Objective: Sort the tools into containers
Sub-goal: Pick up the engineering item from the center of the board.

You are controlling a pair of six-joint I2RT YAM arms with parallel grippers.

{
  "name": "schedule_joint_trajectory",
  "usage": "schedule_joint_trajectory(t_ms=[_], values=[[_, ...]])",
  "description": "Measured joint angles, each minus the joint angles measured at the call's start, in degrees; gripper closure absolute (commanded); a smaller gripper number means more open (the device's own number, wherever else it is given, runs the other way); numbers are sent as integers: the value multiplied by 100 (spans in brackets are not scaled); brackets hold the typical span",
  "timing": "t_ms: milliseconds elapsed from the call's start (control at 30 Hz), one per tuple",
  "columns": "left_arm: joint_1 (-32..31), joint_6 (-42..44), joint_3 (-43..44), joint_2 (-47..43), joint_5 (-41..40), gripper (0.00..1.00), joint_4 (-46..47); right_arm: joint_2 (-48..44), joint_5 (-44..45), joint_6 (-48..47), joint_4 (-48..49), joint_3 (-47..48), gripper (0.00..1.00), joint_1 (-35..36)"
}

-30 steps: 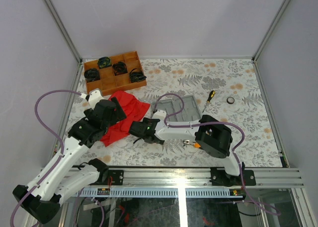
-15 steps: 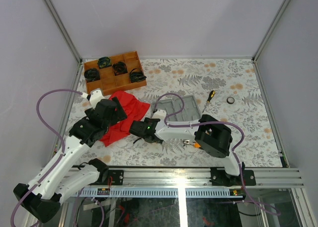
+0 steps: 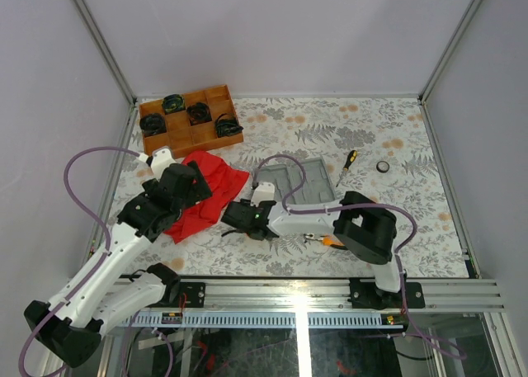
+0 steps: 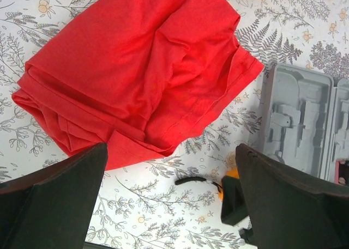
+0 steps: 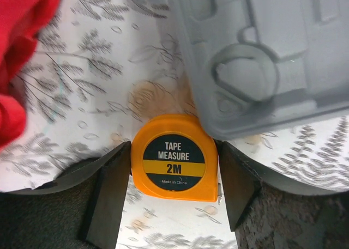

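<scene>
While the left gripper (image 4: 172,197) gapes, right gripper (image 5: 174,192) (beside case (image 5: 262,53)) pinches tape measure (image 5: 174,156).

— Walls (image 3: 289,30)?
— Plain pale lilac, from 9 through 12 to 3 o'clock, edged by slanted aluminium posts (image 3: 100,39).
— Desk (image 3: 412,220)?
— Printed all over with grey ferns and orange blossoms; aluminium rail (image 3: 272,293) along 6 o'clock. Lit softly, evenly.
</scene>
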Motion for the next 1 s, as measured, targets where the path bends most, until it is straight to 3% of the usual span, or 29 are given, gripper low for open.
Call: schedule_joint_trajectory(t_ms=[333, 500, 667, 1000], values=[[0, -2, 0, 83, 83, 0, 7, -2055, -597, -1523, 1456, -2387, 65, -2], [0, -2, 0, 173, 146, 0, 7, -2826, -466, -2354, 1768, -2649, 72, -15], [0, -2, 0, 188, 164, 0, 9, -3230, -490, -3440, 2050, -2914, 72, -334], [0, 28, 0, 234, 166, 0, 9, -3512, -2006, -6000, 2090, -2898, 68, -1224]])
